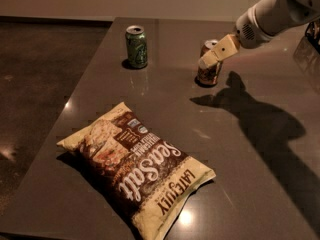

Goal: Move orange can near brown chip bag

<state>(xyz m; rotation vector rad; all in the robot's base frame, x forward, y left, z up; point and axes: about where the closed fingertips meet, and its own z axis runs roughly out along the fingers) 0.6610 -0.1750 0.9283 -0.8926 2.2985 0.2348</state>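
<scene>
Hovering right at the orange can [210,74], the gripper [216,54] sits low on the far right of the table [165,91]. It overlaps the can's upper half in this view. Is it released or clenched? Released, though I cannot tell from here whether it is touching the can or just in front of it. The white arm [272,14] slants down from the far right corner. To my eye that is a slanted approach from above, with the fingers still about level with the can's top.

The orange can stands upright, and that probably explains the slanted reach: a standing can offers its wall, not its top. The brown chip bag [140,169] lies flat on the near left, corner toward us, well apart from the can. Bare tabletop runs between them, so I judge the carry has not begun.

The green can [136,46] stands upright at the far left, apart from both. It is the same size as the orange one and is the lookalike to leave alone.

Now the count:
- Two cans, one orange and one green.
- One chip bag.
- One arm and one gripper.
- One long shadow of the arm across the right side.
</scene>
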